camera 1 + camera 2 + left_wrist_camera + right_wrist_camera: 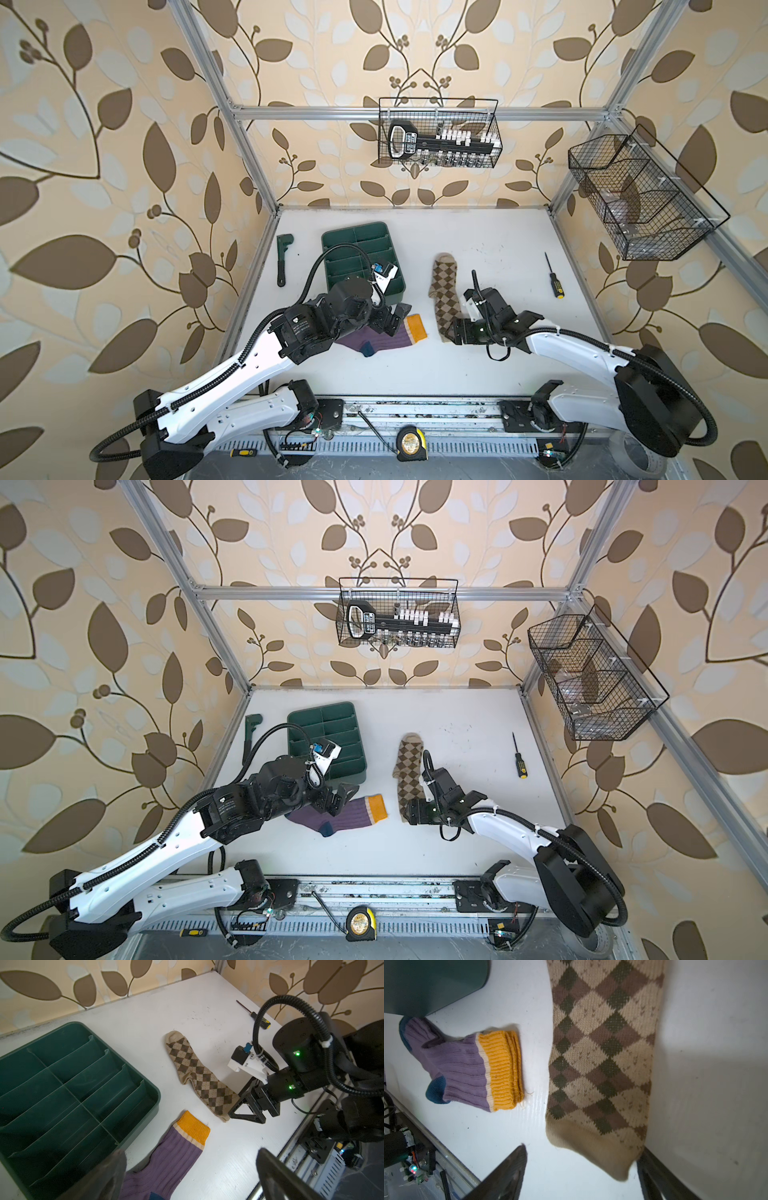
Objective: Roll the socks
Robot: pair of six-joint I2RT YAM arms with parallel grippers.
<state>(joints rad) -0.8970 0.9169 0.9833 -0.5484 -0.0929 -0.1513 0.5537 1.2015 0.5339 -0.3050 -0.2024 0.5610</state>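
pre-grasp: right pincer (581,1149) apart astride argyle sock (602,1053) cuff; left pincer (191,1152) apart over purple sock (176,1159). next likely: clamp cuff.

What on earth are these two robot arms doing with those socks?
Two arms are dealing with mismatched socks on a white table. The left gripper is open over the purple sock and holds nothing. The right gripper sits low at the cuff end of the argyle sock, jaws apart with the cuff between them, not pinched. Both socks lie unrolled, apart from each other.
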